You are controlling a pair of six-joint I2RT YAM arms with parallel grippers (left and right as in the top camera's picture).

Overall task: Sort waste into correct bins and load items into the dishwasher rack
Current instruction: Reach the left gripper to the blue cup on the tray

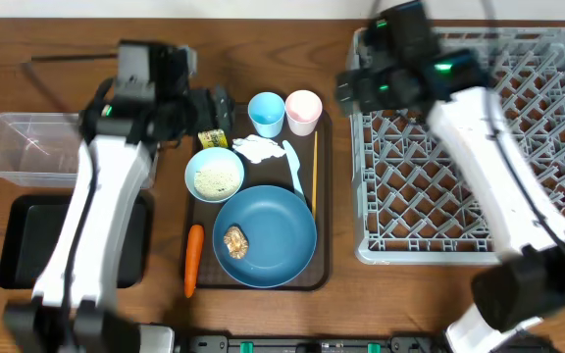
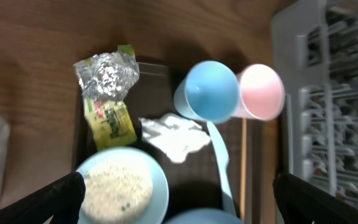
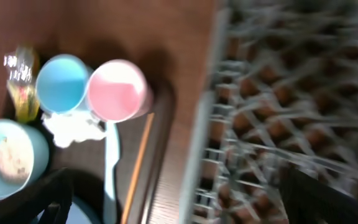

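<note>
Lying nearest on the serving tray (image 1: 268, 175): blue plate (image 1: 278, 245) with food lump (image 1: 234, 241), carrot (image 1: 193, 260) at its left. Farther, left tool (image 2: 179, 186) gapes empty over the wrapper (image 2: 107, 74), likely poised for a first pick; right tool (image 3: 176, 186), also spread and empty, hovers between pink cup (image 3: 117, 90) and rack (image 3: 278, 112).

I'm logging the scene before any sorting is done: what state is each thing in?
Clear tub, empty.
Black tray, visible part empty.
Dishwasher rack, no dishes visible.
Blue plate, holds a brown food lump.
Small bowl, upright, holds rice.
Light blue cup, upright, empty.
Pink cup, upright, empty.
Wrapper, crumpled.
Napkin, crumpled.
Left gripper, open.
Right gripper, open.
</note>
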